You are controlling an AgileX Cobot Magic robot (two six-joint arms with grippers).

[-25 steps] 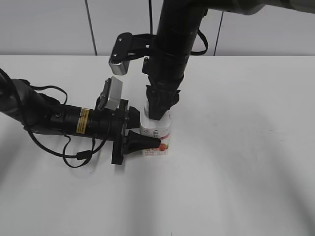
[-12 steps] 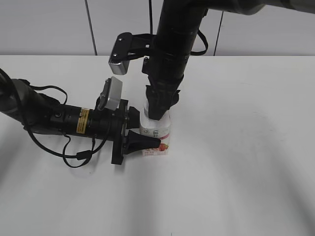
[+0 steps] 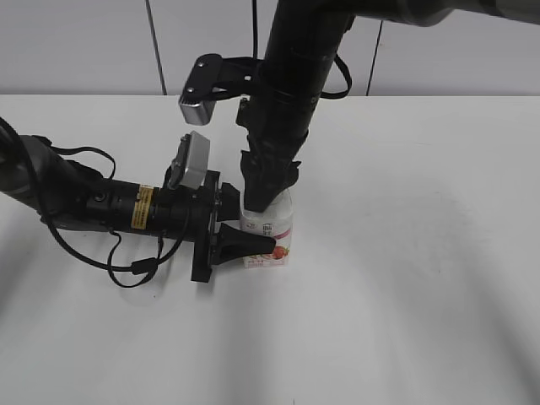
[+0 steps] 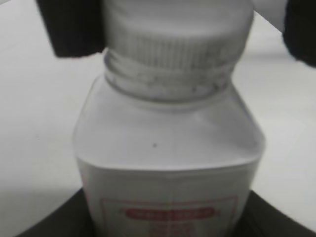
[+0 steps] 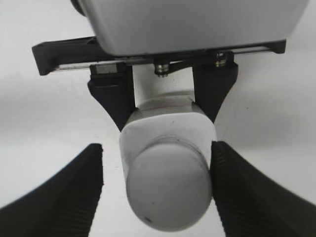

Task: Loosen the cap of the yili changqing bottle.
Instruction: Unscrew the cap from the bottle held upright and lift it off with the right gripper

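Note:
The yili changqing bottle stands upright on the white table, white with a red-pink label. My left gripper comes in from the left and is shut on the bottle's body; in the left wrist view its dark fingers flank the label of the bottle. The white ribbed cap sits on the neck. My right gripper hangs straight down over the cap. It is open: the right finger touches the cap's side and the left finger stands off with a gap.
The white table stretches around the bottle, with a pale wall behind. The left arm lies low along the table at the left with a cable looping beside it. The right arm rises steeply above the bottle.
The right wrist has turned and shifted slightly left above the cap. The bottle and the left gripper have not moved.

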